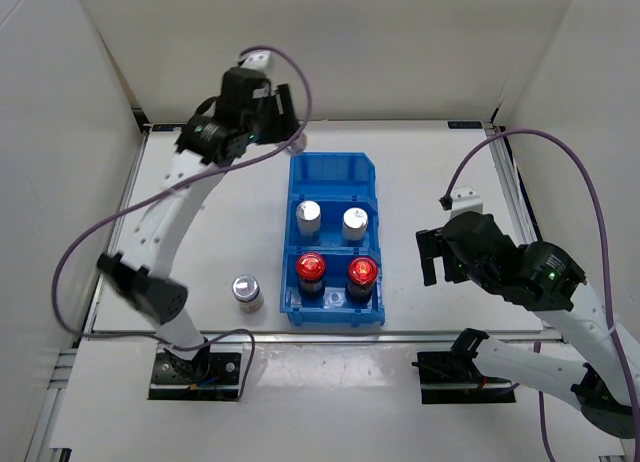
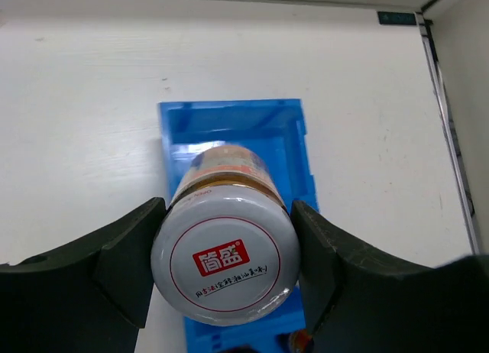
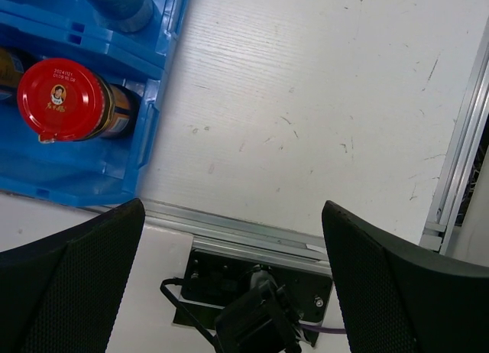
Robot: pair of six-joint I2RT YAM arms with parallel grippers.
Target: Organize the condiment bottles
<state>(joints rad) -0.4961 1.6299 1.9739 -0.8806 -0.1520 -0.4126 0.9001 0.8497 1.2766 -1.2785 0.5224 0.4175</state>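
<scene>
Six bottles are in view, four of them in the blue three-compartment plastic bin in the middle of the white table. My left gripper is clenched on a short jar with a silver lid, one dark finger pressed to each side of the lid. From my left wrist the jar hangs over the bin, lid toward the camera, with red print on it and an orange-brown label below.

Two pale bottles with silver caps stand upright side by side in the bin's middle compartment. Two dark bottles with red caps stand upright in its near compartment. A second short silver-lidded jar stands on the table just left of the bin's near left corner, apart from its wall.

My right gripper is released, its jaws spread wide. It hovers over the table to the right of the bin's near right corner, beside the right red-capped bottle.
</scene>
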